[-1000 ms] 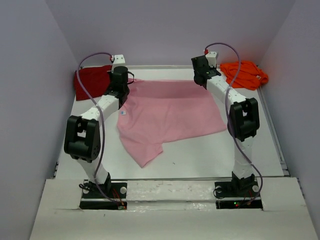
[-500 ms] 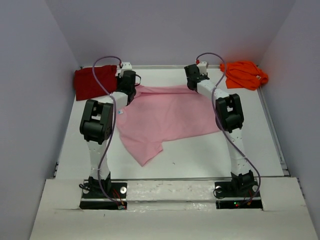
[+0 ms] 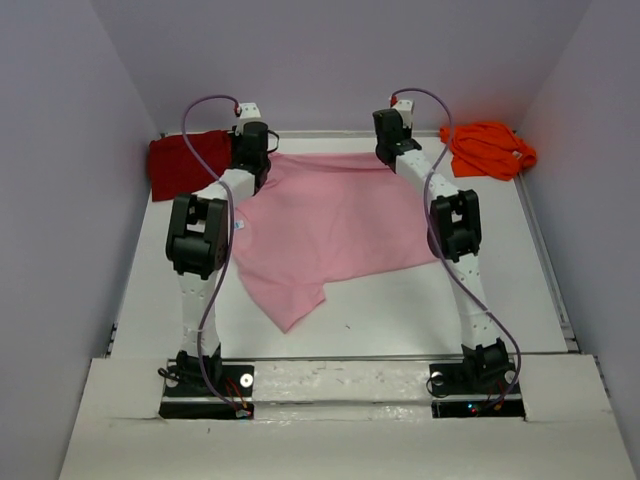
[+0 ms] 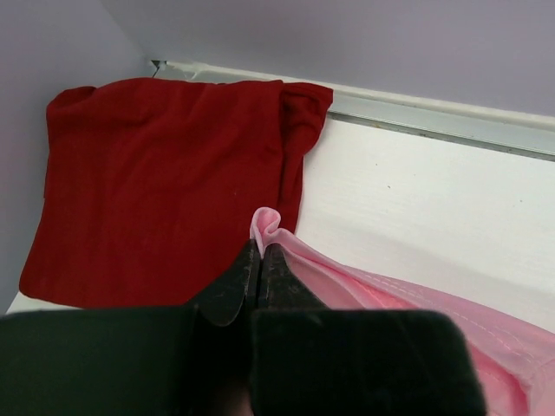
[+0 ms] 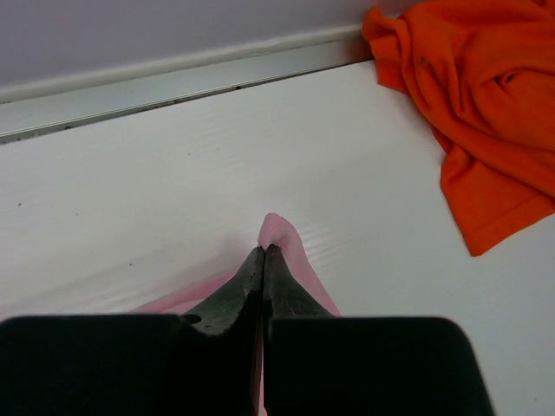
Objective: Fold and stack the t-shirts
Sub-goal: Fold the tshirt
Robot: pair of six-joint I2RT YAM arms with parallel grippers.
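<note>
Nearest me, the white surface [image 3: 400, 320] carries the pink t-shirt [image 3: 330, 225], spread across its middle with one corner pointing toward the near edge. Further back, at the shirt's far edge, the left tool [image 4: 260, 253] is clamped tight on a small tuck of pink cloth. The right tool [image 5: 263, 253] pinches the other far corner the same way. Beyond them, the dark red t-shirt [image 4: 165, 182] lies flat in the far left corner, just beside the pink one. The orange t-shirt [image 5: 473, 95] sits crumpled in the far right corner, apart from it.
</note>
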